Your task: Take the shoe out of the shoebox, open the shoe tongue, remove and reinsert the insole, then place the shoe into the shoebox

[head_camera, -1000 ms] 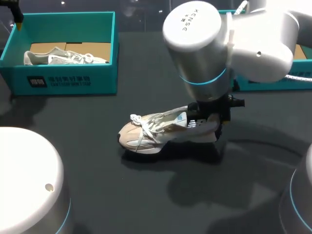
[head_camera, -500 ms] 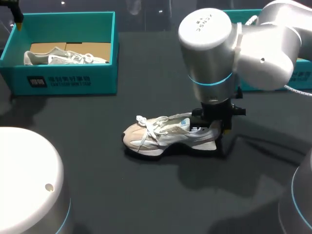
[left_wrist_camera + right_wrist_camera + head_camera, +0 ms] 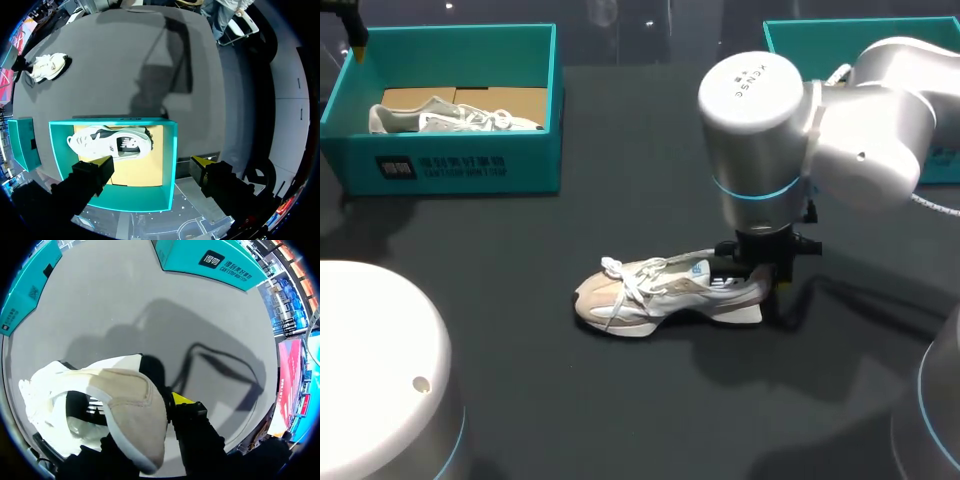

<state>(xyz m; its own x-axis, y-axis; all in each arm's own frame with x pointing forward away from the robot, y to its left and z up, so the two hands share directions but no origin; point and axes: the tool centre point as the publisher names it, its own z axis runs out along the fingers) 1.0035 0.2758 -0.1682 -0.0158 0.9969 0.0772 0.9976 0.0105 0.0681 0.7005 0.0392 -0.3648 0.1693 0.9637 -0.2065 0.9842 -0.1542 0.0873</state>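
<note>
table (image 3: 500, 300) dark grey | shoe (image 3: 650, 295) mid-table | left shoebox (image 3: 530, 150) | right shoebox (image 3: 840, 42)

Right arm (image 3: 840, 130) stands wrist-down at centre, right claw (image 3: 752, 262) clamped on the sneaker (image 3: 640, 295) heel; left claw (image 3: 154, 165) hangs spread, far left.

The left gripper (image 3: 155, 162) hangs with fingers spread wide above a teal box (image 3: 170, 150), where a white shoe (image 3: 107, 145) lies sole down. A second box (image 3: 22, 145) stands beside it. Another shoe (image 3: 49, 66) sits well apart on the table (image 3: 125, 65).
</note>
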